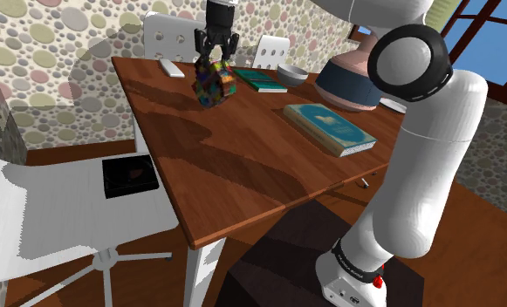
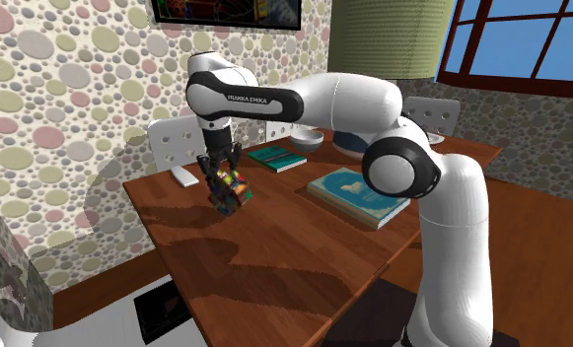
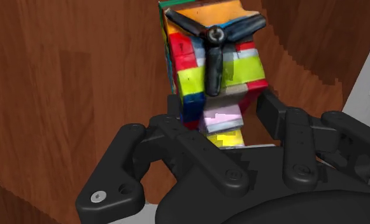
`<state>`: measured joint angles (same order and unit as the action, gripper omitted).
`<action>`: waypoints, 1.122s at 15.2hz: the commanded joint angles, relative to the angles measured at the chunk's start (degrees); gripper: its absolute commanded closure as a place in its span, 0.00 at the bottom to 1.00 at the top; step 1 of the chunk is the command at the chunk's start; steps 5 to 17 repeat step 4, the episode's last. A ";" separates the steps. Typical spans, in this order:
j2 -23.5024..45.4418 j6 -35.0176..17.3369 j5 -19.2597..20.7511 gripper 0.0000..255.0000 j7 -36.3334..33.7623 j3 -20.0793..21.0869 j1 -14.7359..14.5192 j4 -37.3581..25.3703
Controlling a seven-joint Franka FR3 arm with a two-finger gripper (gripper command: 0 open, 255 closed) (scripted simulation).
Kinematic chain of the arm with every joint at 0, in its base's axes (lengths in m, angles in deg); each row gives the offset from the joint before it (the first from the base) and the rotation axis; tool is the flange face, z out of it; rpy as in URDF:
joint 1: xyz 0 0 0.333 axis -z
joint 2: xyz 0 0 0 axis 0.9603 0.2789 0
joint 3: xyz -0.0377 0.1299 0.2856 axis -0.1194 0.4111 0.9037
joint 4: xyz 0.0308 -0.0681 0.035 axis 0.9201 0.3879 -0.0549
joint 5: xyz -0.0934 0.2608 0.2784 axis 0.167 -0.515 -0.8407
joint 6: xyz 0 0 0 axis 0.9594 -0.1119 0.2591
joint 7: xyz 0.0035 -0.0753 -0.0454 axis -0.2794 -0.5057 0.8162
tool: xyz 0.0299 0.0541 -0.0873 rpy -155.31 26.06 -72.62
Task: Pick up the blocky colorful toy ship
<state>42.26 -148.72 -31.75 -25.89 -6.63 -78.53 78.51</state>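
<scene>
The blocky toy ship (image 1: 215, 84) is a block of red, yellow, blue, orange and green bricks with a dark propeller (image 3: 214, 35) on its end. It is tilted over the far part of the brown wooden table (image 1: 243, 166). My black gripper (image 1: 216, 54) comes down on it from above and is shut on it. In the wrist view the fingers (image 3: 180, 124) clasp the toy ship (image 3: 209, 76) on both sides. In the second exterior view the gripper (image 2: 221, 164) holds the toy ship (image 2: 231, 189) close to the tabletop; whether it touches the wood I cannot tell.
A teal book (image 1: 330, 128) lies toward the stand. A green book (image 1: 262, 81), a white bowl (image 1: 291, 73) and a large round lamp base (image 1: 352, 80) stand at the back. A flat white object (image 1: 171, 68) lies near the toy. White chairs surround the table; one carries a black box (image 1: 129, 174).
</scene>
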 commanded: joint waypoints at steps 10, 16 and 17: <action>1.36 3.06 0.03 1.00 0.10 0.00 -0.05 -4.48; 1.36 3.06 0.03 1.00 0.10 0.00 -0.05 -4.48; 1.36 3.06 0.03 1.00 0.10 0.00 -0.05 -4.48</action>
